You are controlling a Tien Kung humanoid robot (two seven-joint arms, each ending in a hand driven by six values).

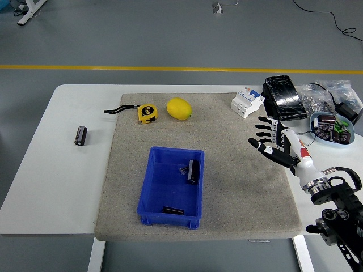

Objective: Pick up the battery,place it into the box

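A blue box (171, 187) sits on the grey mat (238, 181) near the front. Two black batteries lie inside it: one (191, 171) against the right wall, one (172, 210) at the near end. A third black battery (81, 135) lies on the bare white table at the far left. My right hand (267, 139) is open with fingers spread, empty, hovering over the mat's right edge, well away from the box. My left arm is out of view.
A yellow tape measure (147, 113) and a lemon (179, 108) lie at the mat's back. A white breaker (248, 101), a black pack (283, 97), bags of parts (320, 97) and a blue bowl (334, 128) crowd the table's right rear.
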